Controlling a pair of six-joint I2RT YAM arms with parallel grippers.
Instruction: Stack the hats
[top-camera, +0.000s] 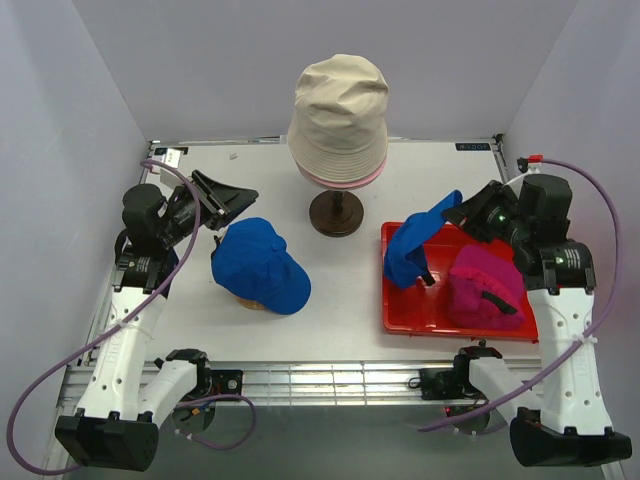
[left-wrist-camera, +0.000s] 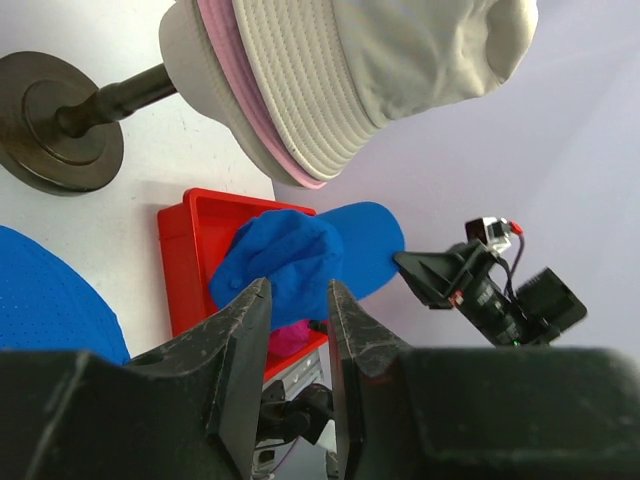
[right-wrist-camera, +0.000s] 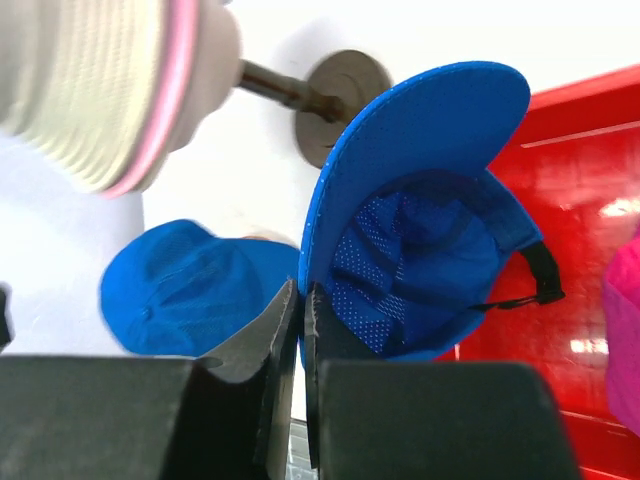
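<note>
So, top view first: the right gripper (top-camera: 462, 210) is pinched shut on the stiff brim of a bright blue fabric cap (top-camera: 415, 248), which hangs over the left end of a glossy red plastic tray (top-camera: 400, 318). A slumped magenta soft cap (top-camera: 485, 288) lies in the tray beside it. The left gripper (top-camera: 225, 198) is partly open and empty.

Left wrist: a stitch-ribbed beige bucket hat (left-wrist-camera: 400, 60) sits over a light pink bucket hat (left-wrist-camera: 220, 50) on the smooth cream mannequin head (left-wrist-camera: 185, 60).

Right wrist: the held cap's mesh lining shows, and a second rounded blue cap (right-wrist-camera: 185, 285) sits well apart.
</note>
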